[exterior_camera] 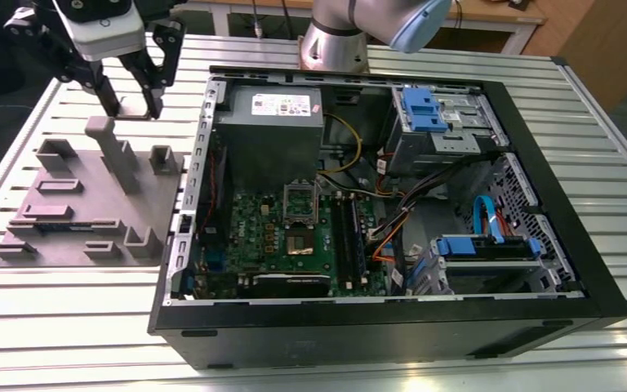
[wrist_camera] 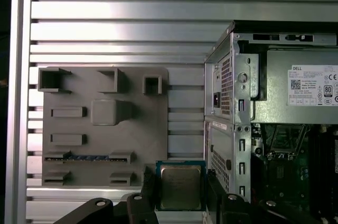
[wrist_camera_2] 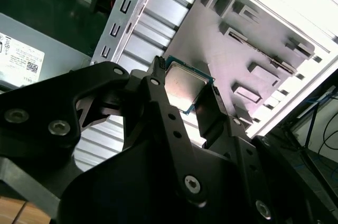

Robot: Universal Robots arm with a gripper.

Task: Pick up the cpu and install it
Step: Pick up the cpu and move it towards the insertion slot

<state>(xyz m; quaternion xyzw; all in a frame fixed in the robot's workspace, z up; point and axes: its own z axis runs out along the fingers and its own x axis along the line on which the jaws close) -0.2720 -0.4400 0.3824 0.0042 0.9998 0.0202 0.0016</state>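
Jaws clamped on the cpu [wrist_camera: 181, 186] by two opposite edges, holding it in the air over the surface [exterior_camera: 63, 327], between the grey tray [exterior_camera: 79, 214] and the computer case [exterior_camera: 401, 339]. Pick looks done, install isn't. I think the socket [exterior_camera: 301, 241] sits open; seating calls for the cpu square and level.

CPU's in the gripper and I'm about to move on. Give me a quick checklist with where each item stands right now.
1. cpu clamped in the gripper: ok, in both wrist views.
2. cpu square to the grip, not skewed: ok, in the first wrist view.
3. gripper clear above the grey tray: ok, in the exterior view.
4. gripper over the computer case: not ok; it hangs outside the case, toward the exterior view's left.
5. motherboard socket open and empty: ok, in the exterior view.
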